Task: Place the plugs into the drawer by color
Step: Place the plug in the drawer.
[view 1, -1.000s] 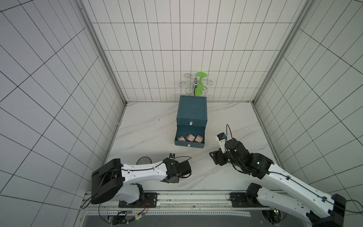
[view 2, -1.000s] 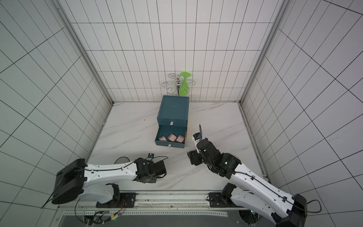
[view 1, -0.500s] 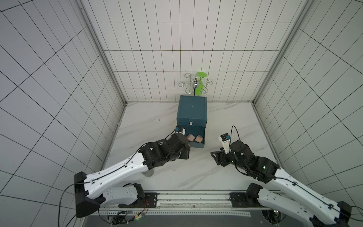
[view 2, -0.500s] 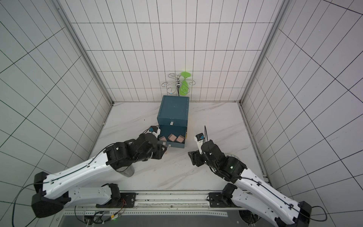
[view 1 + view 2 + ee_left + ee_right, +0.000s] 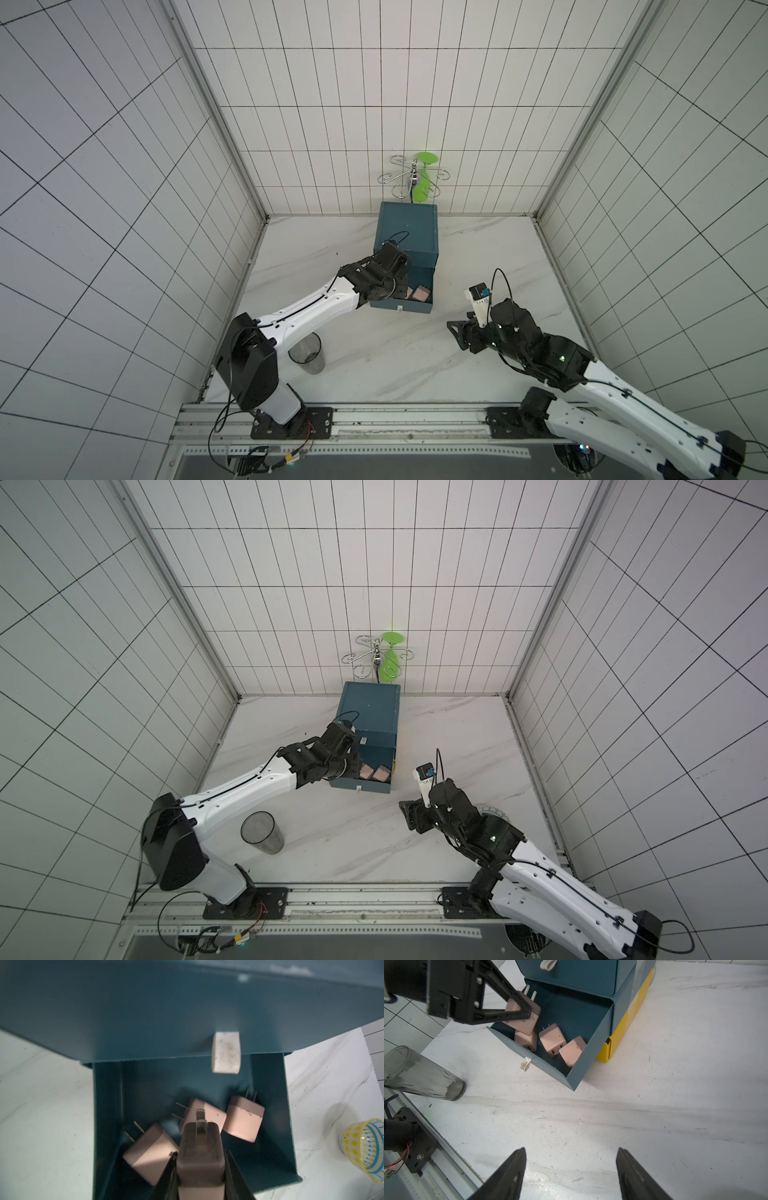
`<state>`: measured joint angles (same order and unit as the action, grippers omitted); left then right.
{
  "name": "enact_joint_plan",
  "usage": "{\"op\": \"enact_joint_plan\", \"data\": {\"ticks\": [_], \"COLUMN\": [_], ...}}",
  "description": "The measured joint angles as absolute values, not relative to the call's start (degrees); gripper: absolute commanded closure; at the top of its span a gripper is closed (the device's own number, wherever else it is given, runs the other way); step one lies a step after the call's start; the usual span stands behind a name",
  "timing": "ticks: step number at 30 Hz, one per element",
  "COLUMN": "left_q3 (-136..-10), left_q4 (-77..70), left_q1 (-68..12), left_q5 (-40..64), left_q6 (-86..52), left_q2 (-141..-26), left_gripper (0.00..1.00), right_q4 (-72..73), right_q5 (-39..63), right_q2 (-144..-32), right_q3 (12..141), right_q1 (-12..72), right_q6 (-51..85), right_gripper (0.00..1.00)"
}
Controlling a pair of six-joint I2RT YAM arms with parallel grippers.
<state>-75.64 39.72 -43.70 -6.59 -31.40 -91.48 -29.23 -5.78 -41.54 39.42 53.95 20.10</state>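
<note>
Peach-pink and boxy, the plug [image 5: 199,1147] in the left gripper [image 5: 201,1167] is clamped by its sides between the two black fingers, its two metal prongs pointing away from the wrist towards the cabinet. It hangs tilted over the near left part of the open lower drawer [image 5: 593,1043], inside the drawer's outline. Its lower corner sits right over another plug [image 5: 527,1041]; whether the two touch I cannot tell.

Three more pink plugs lie on the drawer floor, all tipped on their sides. The right wrist view shows the USB ports on two of them, including the middle plug [image 5: 552,1040], while the far plug [image 5: 572,1051] leans in the corner. The left wrist view shows their prongs instead, and dark specks on their shells.

In both top views the left wrist covers the held plug, and only two pink tops [image 5: 374,773] show in the drawer. The upper drawer [image 5: 571,972] is pushed in, its white pull tab [image 5: 225,1052] hanging down.

The right gripper [image 5: 570,1149] hovers over bare marble table [image 5: 654,1105] with jaws spread and nothing between them. A glass tumbler [image 5: 421,1072] stands by the left arm. Only the left wrist view shows the yellow-and-blue cup [image 5: 363,1145] clearly, and only the right wrist view shows the yellow box [image 5: 623,1032] against the cabinet's side.
</note>
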Motion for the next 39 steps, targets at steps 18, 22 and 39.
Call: {"op": "enact_joint_plan", "data": {"ticks": [18, 22, 39], "left_q3": [-73.47, -72.05, -70.67], "left_q4": [31.48, 29.02, 24.32], "left_q1": [-40.25, -38.85, -38.15], "left_q5": [-6.2, -4.32, -1.85], "left_q6": [-32.73, -33.15, -34.39], "left_q2": [-95.0, -94.28, -94.37], "left_gripper": [0.81, 0.71, 0.6], "right_q4": [-28.53, -28.51, -28.34], "right_q5": [-6.02, -6.04, -6.04], "right_q2": [-47.24, -47.22, -48.9], "right_q3": [39.42, 39.42, 39.42], "right_q1": [53.95, 53.95, 53.95], "right_q6": [19.88, 19.88, 19.7], "right_gripper": [0.27, 0.27, 0.27]}}
